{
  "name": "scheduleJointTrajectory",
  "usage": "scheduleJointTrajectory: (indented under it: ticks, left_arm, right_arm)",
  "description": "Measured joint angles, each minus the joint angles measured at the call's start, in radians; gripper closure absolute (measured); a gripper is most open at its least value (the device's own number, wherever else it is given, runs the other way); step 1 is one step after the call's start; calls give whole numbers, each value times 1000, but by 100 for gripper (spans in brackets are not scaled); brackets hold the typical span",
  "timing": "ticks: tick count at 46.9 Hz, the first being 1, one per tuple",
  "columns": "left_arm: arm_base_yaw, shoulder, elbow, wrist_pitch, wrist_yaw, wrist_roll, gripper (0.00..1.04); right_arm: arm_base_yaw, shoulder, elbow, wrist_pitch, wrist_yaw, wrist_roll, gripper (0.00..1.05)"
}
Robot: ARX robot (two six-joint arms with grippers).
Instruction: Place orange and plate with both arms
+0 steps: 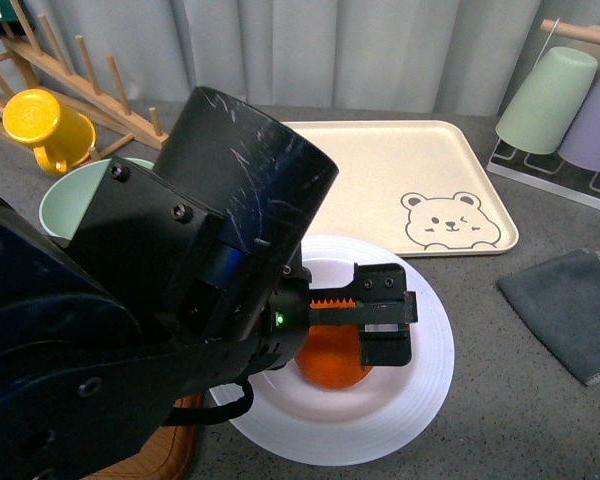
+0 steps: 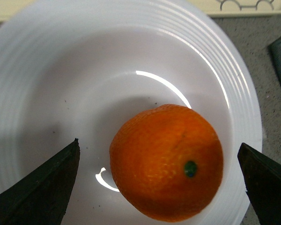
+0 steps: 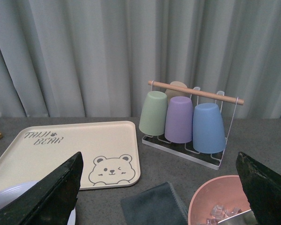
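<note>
The orange (image 1: 328,366) lies in the deep centre of the white plate (image 1: 425,375) at the table's front. In the left wrist view the orange (image 2: 166,161) rests on the plate (image 2: 84,70) with its green stem dot up. My left gripper (image 1: 385,318) hangs just above it, open, its fingers (image 2: 42,187) apart on either side and not touching it. My right gripper (image 3: 159,157) is open and empty, held above the table to the right; it does not show in the front view. The plate's edge (image 3: 9,197) shows in the right wrist view.
A beige bear tray (image 1: 380,170) lies behind the plate. A grey cloth (image 1: 570,310) lies right of it, below a rack of cups (image 1: 550,100). A yellow mug (image 1: 45,125), pale green bowl (image 1: 65,200) and wooden rack (image 1: 70,70) stand back left. A pink bowl (image 3: 220,201) sits beside the cloth.
</note>
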Motion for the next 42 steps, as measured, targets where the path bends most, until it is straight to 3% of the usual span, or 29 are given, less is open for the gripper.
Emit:
scheduleJointTrajectory:
  ticks: [15, 29, 40, 42]
  left_arm:
    - [138, -333, -151, -26, -97, 32, 6]
    - [347, -713, -427, -85, -169, 68, 6]
    - [359, -756, -447, -87, -166, 80, 6]
    - [358, -716, -480, 45, -203, 145, 11]
  right_arm:
    - [0, 0, 0, 0, 0, 0, 9]
    - [0, 0, 0, 0, 0, 0, 9]
    - [0, 0, 0, 0, 0, 0, 9]
    - [0, 0, 0, 0, 0, 0, 9]
